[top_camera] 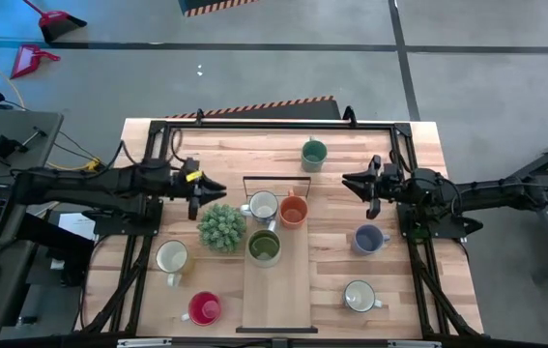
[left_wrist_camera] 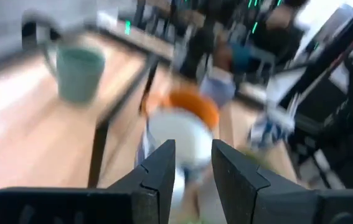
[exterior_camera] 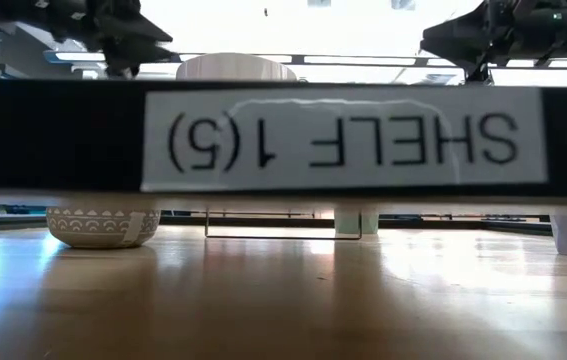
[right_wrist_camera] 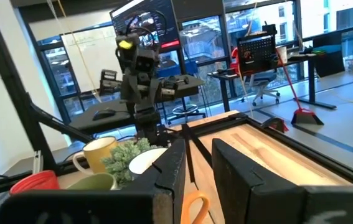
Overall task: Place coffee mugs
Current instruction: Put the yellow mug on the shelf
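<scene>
Looking down on a pale wooden bench, we begin at the left. Our left hand hovers high up beyond a spiky green potted plant, its two dark fingers parted by a narrow gap and holding nothing. Nearest the bench's left edge sit a cream mug and a red mug, both glossy, round and handled. On the long wooden tray in the middle stand a patterned white-grey mug, an orange mug and an olive green mug, close together. A teal mug stands alone towards the far edge. Further right, our right hand hangs level with the orange mug, likewise slightly parted and empty. On its near side rest a blue-grey mug and a second cream mug. We judge the next reach should clear the plant, then grip a mug by its rim or handle squarely, since glazed ceramic slips easily.
</scene>
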Available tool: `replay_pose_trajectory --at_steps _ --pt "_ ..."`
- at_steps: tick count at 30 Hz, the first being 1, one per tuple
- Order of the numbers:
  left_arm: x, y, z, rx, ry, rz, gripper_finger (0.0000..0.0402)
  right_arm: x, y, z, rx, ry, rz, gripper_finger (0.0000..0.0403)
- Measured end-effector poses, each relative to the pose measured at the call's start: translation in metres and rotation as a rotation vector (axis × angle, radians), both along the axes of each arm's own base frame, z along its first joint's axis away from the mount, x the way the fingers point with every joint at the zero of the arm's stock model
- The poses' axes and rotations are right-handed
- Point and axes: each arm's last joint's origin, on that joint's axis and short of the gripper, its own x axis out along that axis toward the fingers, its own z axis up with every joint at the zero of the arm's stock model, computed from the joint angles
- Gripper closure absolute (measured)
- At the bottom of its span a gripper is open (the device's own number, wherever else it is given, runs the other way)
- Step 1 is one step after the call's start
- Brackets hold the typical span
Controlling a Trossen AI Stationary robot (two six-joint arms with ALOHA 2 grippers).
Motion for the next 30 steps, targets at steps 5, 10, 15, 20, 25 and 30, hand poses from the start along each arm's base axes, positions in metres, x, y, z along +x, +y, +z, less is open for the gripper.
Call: replay_pose_trajectory --at_steps 5,10,15,20,25,30 --pt "-0.006 -0.004 0.015 -0.035 0.08 -0.018 0.0301 0.0 0.001 -0.001 -0.003 0.011 0.032 0.0336" --pt "-0.015 -0.009 0.056 0.0 -0.012 -0.102 0.0298 0.001 0.001 -0.004 0.017 0.039 0.034 0.0336" --pt "-0.028 -0.012 0.078 -0.002 0.078 -0.162 0.03 0.001 0.001 -0.005 0.038 0.046 0.038 0.0336" --pt "-0.039 -0.015 0.078 -0.087 0.258 -0.14 0.0306 0.001 0.001 -0.005 0.077 0.043 0.042 0.0336" --pt "-0.038 -0.02 0.071 -0.196 0.357 -0.116 0.0307 0.001 0.001 -0.006 0.083 0.046 0.043 0.0336" --pt "-0.031 -0.027 0.057 -0.296 0.528 -0.069 0.0307 0.001 0.001 -0.006 0.077 0.051 0.042 0.0336"
